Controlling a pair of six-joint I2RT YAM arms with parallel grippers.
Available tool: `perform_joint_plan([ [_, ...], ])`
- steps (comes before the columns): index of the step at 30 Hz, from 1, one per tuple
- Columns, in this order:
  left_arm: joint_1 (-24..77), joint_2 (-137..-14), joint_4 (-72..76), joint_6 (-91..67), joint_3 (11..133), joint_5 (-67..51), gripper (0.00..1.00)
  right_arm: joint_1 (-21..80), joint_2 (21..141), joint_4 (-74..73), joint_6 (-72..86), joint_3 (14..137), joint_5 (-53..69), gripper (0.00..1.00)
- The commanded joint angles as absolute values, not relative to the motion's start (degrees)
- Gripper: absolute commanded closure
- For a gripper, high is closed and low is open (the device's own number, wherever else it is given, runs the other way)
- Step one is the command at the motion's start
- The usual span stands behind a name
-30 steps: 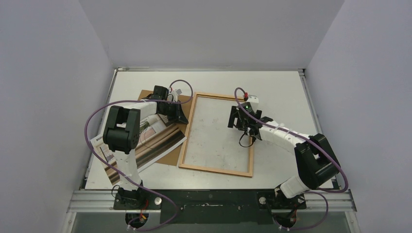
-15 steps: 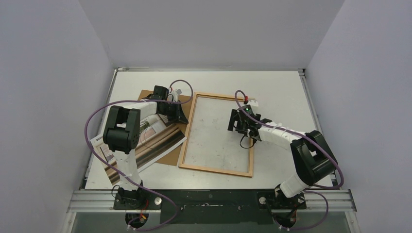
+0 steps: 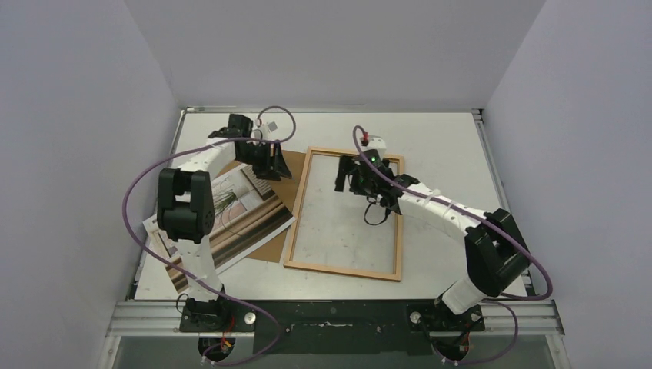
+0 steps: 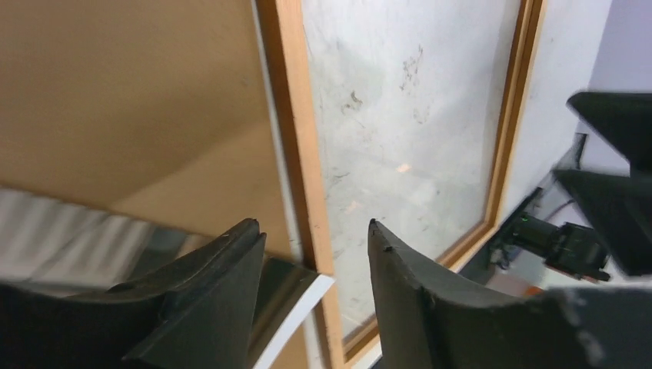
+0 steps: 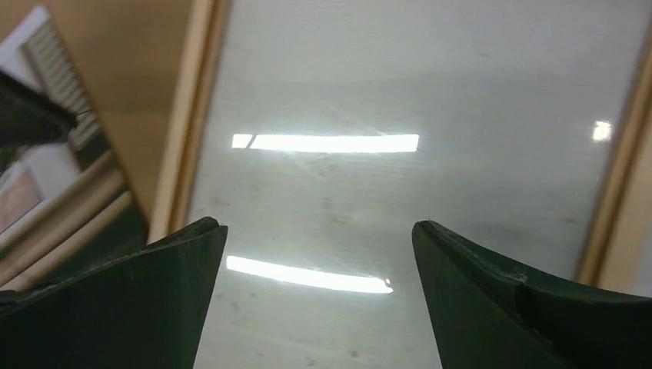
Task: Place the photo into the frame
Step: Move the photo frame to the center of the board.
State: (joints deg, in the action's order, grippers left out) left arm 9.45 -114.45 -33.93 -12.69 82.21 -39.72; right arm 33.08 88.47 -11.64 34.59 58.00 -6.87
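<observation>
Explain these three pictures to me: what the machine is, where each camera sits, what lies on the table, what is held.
These are two robot arms bolted at the near edge of a table. One picture looks down from above and behind them. The other two come from a camera on each wrist, so the dark wedges are that arm's own fingers. On the table lie a wooden frame with a clear pane, a striped photo left of it, and a brown backing sheet under the photo. The left gripper hangs open by the frame's rail nearest the photo, the right gripper open over the pane. Neither holds anything.
</observation>
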Motion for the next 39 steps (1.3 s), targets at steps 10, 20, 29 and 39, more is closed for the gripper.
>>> perform_joint_plan([
  [10, -16.3, -108.3, -70.0, 25.4, 100.1, -25.9, 0.28, 61.9, 107.7, -12.2, 37.0, 84.1, -13.7, 0.03],
  [20, -24.3, -105.3, -63.7, 34.9, 89.0, -14.9, 0.31, 70.6, 115.2, -10.7, 41.3, 84.6, -11.1, 0.06],
  [29, -25.8, -101.4, -55.6, 37.8, 79.9, -9.6, 0.32, 70.1, 115.7, -8.5, 43.9, 79.2, -10.3, 0.06],
  [39, -25.5, -101.8, -49.6, 37.6, 73.7, -11.7, 0.37, 67.0, 114.1, -9.7, 44.8, 75.2, -12.0, 0.06],
])
